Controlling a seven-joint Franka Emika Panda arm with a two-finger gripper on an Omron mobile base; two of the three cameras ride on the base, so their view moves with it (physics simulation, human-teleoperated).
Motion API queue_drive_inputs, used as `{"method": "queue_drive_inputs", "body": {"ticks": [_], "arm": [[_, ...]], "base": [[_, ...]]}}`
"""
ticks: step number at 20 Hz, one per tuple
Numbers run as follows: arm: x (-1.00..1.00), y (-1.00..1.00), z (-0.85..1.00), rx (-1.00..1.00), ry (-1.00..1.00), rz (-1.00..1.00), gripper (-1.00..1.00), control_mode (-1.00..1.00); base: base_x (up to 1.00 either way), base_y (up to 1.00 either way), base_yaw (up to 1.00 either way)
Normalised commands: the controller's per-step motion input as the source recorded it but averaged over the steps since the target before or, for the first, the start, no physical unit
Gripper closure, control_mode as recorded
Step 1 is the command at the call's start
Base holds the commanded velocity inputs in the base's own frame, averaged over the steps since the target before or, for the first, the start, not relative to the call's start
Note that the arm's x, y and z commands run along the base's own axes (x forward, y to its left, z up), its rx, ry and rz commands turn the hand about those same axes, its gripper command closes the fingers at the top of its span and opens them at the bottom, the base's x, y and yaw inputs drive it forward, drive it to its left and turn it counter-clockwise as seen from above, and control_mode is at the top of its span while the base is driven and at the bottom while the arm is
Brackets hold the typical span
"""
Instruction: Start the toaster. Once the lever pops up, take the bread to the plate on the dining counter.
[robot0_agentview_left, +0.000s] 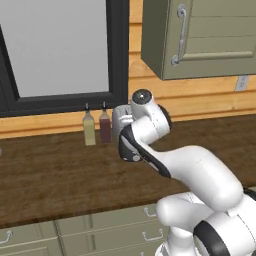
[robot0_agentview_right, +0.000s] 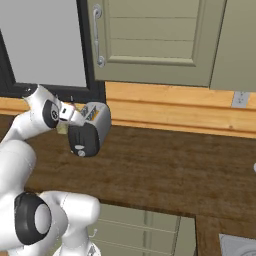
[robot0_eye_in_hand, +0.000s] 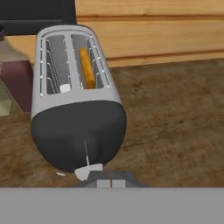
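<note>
On the dark wood worktop (robot0_agentview_left: 50, 175), seen from the left base camera, two slim bottles (robot0_agentview_left: 97, 127) are standing against the back wall under the window (robot0_agentview_left: 60, 47). The arm (robot0_agentview_left: 190, 170) is bending over the worktop and hiding most of the toaster (robot0_agentview_left: 119, 120), whose pale edge is peeking out just beside the bottles.

From the right base camera, the toaster (robot0_agentview_right: 90, 129) is sitting near the wall below the olive cabinet (robot0_agentview_right: 150, 37), its black end panel facing the room. The hand is reaching in from the left, just off the toaster's near end.

Looking along the hand, the toaster (robot0_eye_in_hand: 76, 105) is lying straight ahead with both slots showing. The bread (robot0_eye_in_hand: 87, 68) is standing deep in the right slot. The lever (robot0_eye_in_hand: 89, 169) is sitting at the bottom of the black panel, and the gripper (robot0_eye_in_hand: 111, 183), its fingers pressed together with nothing between them, is held clear above it.
</note>
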Motion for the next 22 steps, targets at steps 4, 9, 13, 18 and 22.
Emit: {"method": "queue_drive_inputs", "body": {"ticks": [4,9,13,18,22], "arm": [[0.19,0.00,0.53,0.08,0.19,0.00,1.00,-1.00],[0.03,0.00,0.15,0.05,0.07,0.00,-1.00,-1.00],[0.00,0.00,-0.27,0.00,-0.17,0.00,-1.00,-1.00],[0.00,-0.07,-0.10,0.00,-0.17,0.00,-1.00,-1.00],[0.00,-0.17,0.00,0.00,-0.03,0.00,-1.00,-1.00]], "base": [[0.00,0.00,0.00],[0.00,0.00,0.00],[0.00,0.00,0.00],[0.00,0.00,0.00],[0.00,0.00,0.00]]}}
